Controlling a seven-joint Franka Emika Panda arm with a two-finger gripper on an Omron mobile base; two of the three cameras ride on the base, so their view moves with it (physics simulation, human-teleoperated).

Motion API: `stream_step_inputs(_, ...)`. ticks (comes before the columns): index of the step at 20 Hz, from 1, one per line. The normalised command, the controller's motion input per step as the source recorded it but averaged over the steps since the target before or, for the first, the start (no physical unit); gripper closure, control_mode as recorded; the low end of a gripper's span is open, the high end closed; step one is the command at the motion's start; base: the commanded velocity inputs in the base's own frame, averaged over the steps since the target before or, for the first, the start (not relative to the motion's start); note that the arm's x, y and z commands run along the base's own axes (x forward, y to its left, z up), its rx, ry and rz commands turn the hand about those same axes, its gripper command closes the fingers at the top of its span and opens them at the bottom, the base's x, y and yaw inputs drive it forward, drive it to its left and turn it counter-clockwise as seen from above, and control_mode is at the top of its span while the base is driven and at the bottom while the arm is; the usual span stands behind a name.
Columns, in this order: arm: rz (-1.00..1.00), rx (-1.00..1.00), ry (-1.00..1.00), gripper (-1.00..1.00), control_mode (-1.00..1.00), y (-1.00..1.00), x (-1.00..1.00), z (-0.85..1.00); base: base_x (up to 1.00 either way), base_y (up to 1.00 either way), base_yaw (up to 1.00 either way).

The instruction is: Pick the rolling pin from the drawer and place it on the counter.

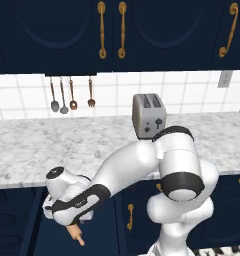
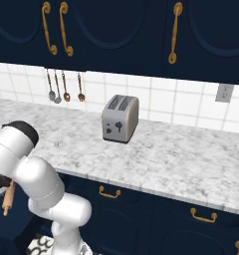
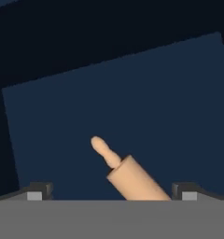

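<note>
Left base view puts the claw (image 1: 72, 222) in the lower left of the frame, below the thick pale edge of the marble table (image 1: 52, 145), with the white arm bending down to it from the lower right. From under the hand pokes the lower end of the rolling pin (image 1: 76, 235), tilted, its pale handle pointing down and slightly right. Higher up, spoons and a fork (image 1: 72, 95) hang on the tiled wall at upper left, and a toaster (image 1: 149, 116) stands on the table near the centre.

Right base view shows the rolling pin (image 2: 8, 197) at the far left edge, nearly upright and leaning a little, partly behind the arm's white links, lower than the table (image 2: 181, 154). The toaster (image 2: 120, 118) sits at centre frame.

Hand view has the two dark fingertips (image 3: 40, 190) at the bottom, standing well apart, with the rolling pin (image 3: 132, 179) rising between them from lower centre toward the upper left, its thin handle free. The fingers appear open around its hidden part, not carrying it. Behind it lies the flat navy bottom of the drawer (image 3: 132, 93).
</note>
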Motion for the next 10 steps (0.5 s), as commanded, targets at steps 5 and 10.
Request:
stream_step_inputs(5,0.35,0.05,0.06,-1.00,-1.00,0.00,0.51,-0.10,0.00,0.00,0.00)
stream_step_inputs(10,0.10,-0.03,-0.01,-1.00,-1.00,-0.16,0.00,-0.55,0.00,0.00,0.00)
